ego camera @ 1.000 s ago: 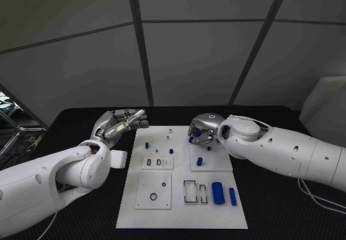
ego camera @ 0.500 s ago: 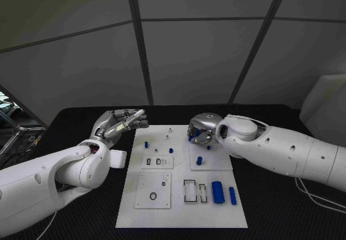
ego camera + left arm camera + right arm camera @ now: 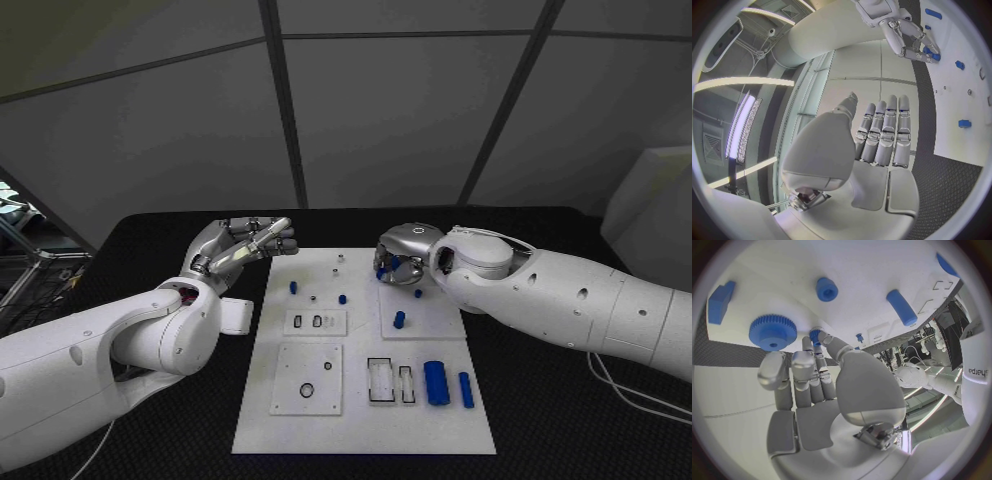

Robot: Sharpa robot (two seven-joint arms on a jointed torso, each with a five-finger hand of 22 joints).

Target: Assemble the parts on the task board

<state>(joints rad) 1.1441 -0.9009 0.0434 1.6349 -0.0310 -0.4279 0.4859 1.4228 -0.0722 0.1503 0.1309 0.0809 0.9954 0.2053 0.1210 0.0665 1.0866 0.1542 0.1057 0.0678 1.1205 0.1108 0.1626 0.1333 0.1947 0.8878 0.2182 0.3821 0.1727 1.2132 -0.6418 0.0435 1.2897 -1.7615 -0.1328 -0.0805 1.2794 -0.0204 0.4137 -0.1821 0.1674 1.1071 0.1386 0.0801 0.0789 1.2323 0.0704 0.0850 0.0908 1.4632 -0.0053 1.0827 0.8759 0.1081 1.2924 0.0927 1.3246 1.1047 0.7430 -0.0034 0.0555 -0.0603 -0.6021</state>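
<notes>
The white task board [image 3: 361,420] lies in the middle of the black table. My right hand [image 3: 401,256] hovers over its far right part, fingertips down. In the right wrist view this hand [image 3: 817,385] pinches a small blue part [image 3: 814,334] between thumb and a finger, right beside a blue gear [image 3: 773,331]. A blue peg [image 3: 826,289], a blue cylinder [image 3: 901,307] and a blue block [image 3: 720,301] sit on the board beyond it. My left hand [image 3: 238,250] is raised off the board's far left corner, fingers [image 3: 886,130] straight and side by side, holding nothing.
Near the board's front lie a thick blue cylinder [image 3: 436,384] and a thin blue rod [image 3: 464,390]. A blue peg [image 3: 400,320] stands mid-board, with small blue pieces [image 3: 293,289] farther left. The white box [image 3: 238,317] shape left of the board is part of my left arm.
My right hand has stayed over the far side of the board. The left hand has stayed where it was.
</notes>
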